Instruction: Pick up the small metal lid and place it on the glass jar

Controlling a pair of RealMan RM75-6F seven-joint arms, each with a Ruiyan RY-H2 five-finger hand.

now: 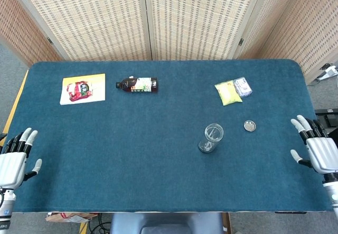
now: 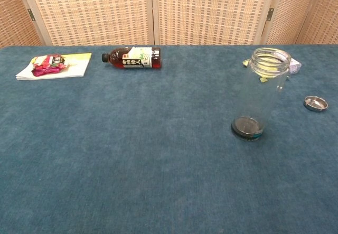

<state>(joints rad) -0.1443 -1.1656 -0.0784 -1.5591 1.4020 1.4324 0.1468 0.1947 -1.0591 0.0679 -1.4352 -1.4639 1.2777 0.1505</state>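
Nearest me, both hands sit at the table's front corners, holding nothing: my left hand (image 1: 11,162) has its fingers spread apart, palm down, and my right hand (image 1: 319,150) is the same, fingers splayed and empty. Neither shows in the chest view.

Further in, the glass jar (image 2: 262,92) stands upright on the blue table (image 1: 132,155), mouth open, clear-walled with a dark base. Just to its right, apart from it, lies the small metal lid (image 1: 250,125), a shallow shiny disc resting flat on the cloth; whether its hollow faces up I cannot tell for sure.

I judge the lid to be light, stiff and slick, and so low that there is little edge to catch. I would pinch it across its rim with thumb and a fingertip of my right hand, which is the nearer one. The jar looks tall and narrow, so it may tip if I bump it, and it is breakable.

Beyond these lie a yellow packet (image 1: 228,93), a dark bottle (image 1: 137,84) on its side, and a booklet (image 1: 83,88) at far left.
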